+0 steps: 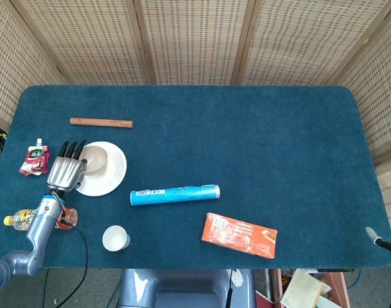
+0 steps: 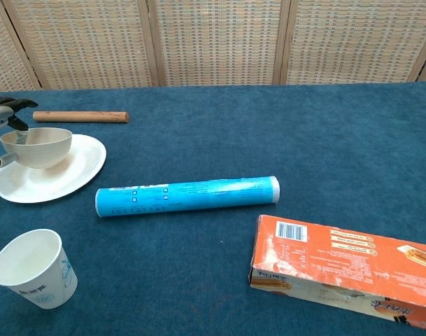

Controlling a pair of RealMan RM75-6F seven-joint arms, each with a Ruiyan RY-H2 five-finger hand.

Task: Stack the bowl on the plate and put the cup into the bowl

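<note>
Left hand (image 1: 64,170) is seen at the table's left side, fingers (image 1: 72,149) wrapped on the left rim of the bowl (image 1: 94,158), so the bowl is gripped; in the chest view only the fingertips (image 2: 4,103) show at the frame's left edge, against the bowl (image 2: 36,146). Whether the bowl's base is touching the plate (image 1: 112,174) or held just above it cannot be told; it is located over the plate's left half, tilted slightly. Right hand is partly seen at the right edge of the head view only. Far left, a red pouch (image 1: 34,159) is lying on the blue table cloth (image 1: 246,128), and a yellow-capped bottle (image 1: 25,219) is placed near the front-left edge, partly hidden by the left forearm. A brown stick (image 1: 101,122) is laid behind the plate, apart from it. The cup (image 1: 115,238) is standing upright in front of the plate, well apart, mouth up and nothing visible inside (image 2: 34,269). Right of the plate a blue roll (image 1: 174,194) is lying on its side, lengthwise across the table. Further right and nearer the front edge, an orange box (image 1: 239,235) is lying flat, barcode visible in the chest view (image 2: 342,267).
</note>
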